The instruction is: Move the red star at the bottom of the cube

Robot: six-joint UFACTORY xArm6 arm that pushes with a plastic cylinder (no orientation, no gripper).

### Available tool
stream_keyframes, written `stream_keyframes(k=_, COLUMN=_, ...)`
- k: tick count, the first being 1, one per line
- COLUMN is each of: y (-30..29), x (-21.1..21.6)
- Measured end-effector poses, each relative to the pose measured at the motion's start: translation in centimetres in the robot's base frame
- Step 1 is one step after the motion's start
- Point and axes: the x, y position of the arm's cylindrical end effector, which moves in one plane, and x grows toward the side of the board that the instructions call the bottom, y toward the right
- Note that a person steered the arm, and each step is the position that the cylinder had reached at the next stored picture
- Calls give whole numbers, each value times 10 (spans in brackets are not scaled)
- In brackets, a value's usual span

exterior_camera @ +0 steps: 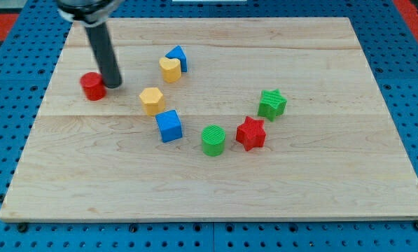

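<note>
Red comes first at the frame's upper left: a red cylinder (92, 86) on the wooden board (335, 189), with my tip (115, 85) touching its right side. Rightward sit a yellow hexagon block (152, 101), a yellow heart block (170, 69), a blue block (178, 57) behind it, and the blue cube (169, 126). Next a green cylinder (213, 140), then the red star (251, 133) right of centre, well right of the cube, and a green star (272, 104). No gripper exists; the rod simply ends in its tip.

The red star (251, 133) lies flat right of centre — well apart from the blue cube (169, 126), which sits upright toward the view's left, slightly turned.
</note>
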Motion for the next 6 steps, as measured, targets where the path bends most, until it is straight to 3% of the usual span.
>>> stream_keyframes(k=1, y=-10, x=-1)
stream_keyframes(k=4, y=171, x=10)
stream_keyframes(k=6, y=252, x=92)
